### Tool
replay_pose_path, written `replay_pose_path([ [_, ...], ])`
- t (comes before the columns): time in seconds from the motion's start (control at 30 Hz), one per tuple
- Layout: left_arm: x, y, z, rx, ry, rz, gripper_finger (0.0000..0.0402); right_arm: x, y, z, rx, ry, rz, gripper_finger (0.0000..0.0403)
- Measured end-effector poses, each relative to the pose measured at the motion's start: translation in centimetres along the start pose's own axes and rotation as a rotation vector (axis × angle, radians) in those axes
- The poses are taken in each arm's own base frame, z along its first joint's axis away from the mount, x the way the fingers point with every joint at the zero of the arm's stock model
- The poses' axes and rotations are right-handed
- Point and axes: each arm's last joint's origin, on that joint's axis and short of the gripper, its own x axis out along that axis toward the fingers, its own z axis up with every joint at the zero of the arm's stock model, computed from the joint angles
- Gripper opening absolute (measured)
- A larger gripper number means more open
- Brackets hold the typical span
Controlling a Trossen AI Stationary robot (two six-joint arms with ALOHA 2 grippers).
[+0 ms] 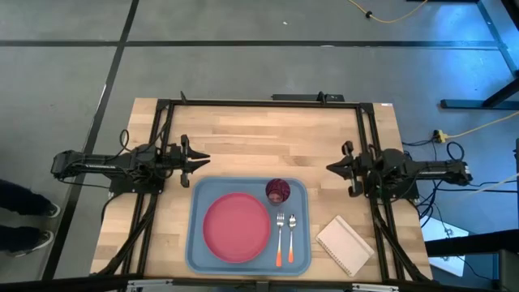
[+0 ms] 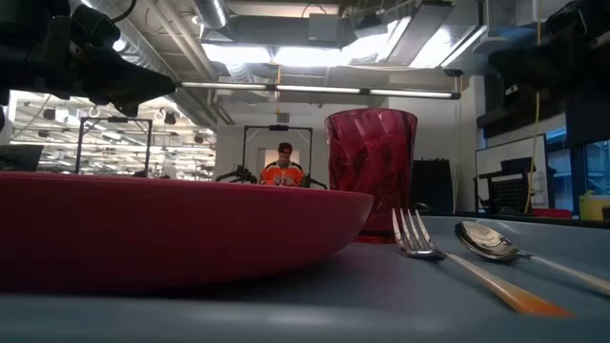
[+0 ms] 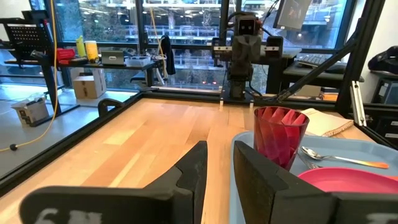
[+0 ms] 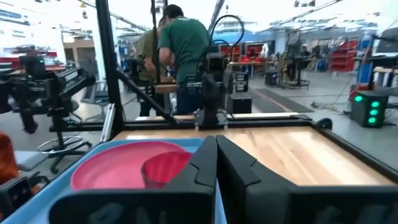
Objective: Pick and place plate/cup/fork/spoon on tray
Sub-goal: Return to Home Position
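One tray (image 1: 203, 191) lies at the near middle of the table (image 1: 259, 138). It carries one plate (image 1: 236, 227) on its left, one cup (image 1: 277, 191) at its far right, and one fork (image 1: 280, 239) and one spoon (image 1: 292, 238) side by side just nearer than the cup. The left gripper (image 1: 204, 159) hangs left of the tray, its fingers slightly parted and empty. The right gripper (image 1: 331, 167), on the right, looks closed on nothing.

The left arm (image 1: 113, 165) is matte black, built of slim jointed links, with a thin black cable (image 1: 126, 139) looping well behind its fingers (image 3: 186, 180). These are broad, angular, tapering black blades. Pale embossed characters mark the housing (image 3: 93, 205) just behind them. The right arm (image 1: 413, 170) matches, its fingers (image 4: 249, 177) smooth black wedges.
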Motion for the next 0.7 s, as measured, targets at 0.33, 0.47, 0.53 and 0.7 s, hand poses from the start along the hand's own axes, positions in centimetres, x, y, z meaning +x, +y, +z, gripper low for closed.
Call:
replay_pose_path([
  [0.33,0.0,0.0,0.0,0.000,0.000,0.000,0.0071,-0.3,0.0,1.4,-0.004,-0.150,-0.009,0.0008],
  [0.47,0.0,0.0,0.0,0.000,0.000,0.000,0.0071,-0.6,0.2,2.6,-0.011,-0.274,0.018,0.0008],
  [0.53,0.0,0.0,0.0,0.000,0.000,0.000,0.0071,-0.6,0.2,2.7,-0.021,-0.287,0.042,0.0008],
  [0.7,0.0,0.0,0.0,0.000,0.000,0.000,0.0071,-0.4,0.2,1.9,-0.035,-0.200,0.051,0.0008],
])
